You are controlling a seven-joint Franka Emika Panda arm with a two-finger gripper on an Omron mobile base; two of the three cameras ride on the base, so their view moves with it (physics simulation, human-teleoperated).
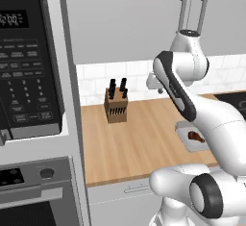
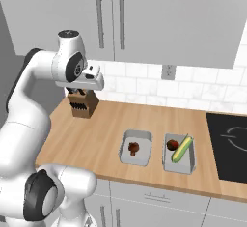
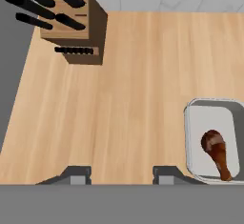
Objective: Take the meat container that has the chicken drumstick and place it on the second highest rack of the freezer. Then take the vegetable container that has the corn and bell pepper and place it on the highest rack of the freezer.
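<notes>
The meat container (image 2: pixel 137 135) is a shallow grey tray near the counter's front edge, with the reddish-brown chicken drumstick (image 2: pixel 133 147) lying in it. To its right stands the vegetable container (image 2: pixel 189 163) with the yellow corn (image 2: pixel 182 148) and the red bell pepper (image 2: pixel 171 145). My gripper (image 3: pixel 121 174) hangs high over bare counter, pointing down, open with nothing between its fingers. In the hand view the meat container (image 3: pixel 200 118) and the drumstick (image 3: pixel 217 152) lie to the right of the fingertips. The freezer and its racks are out of view.
A wooden knife block (image 2: pixel 81 106) with black handles stands at the back left of the counter (image 2: pixel 96 139), at the upper left of the hand view. A black cooktop (image 2: pixel 231 144) lies at the right. A microwave (image 1: pixel 24 61) and a wall oven (image 1: pixel 33 191) fill the tall cabinet at the left.
</notes>
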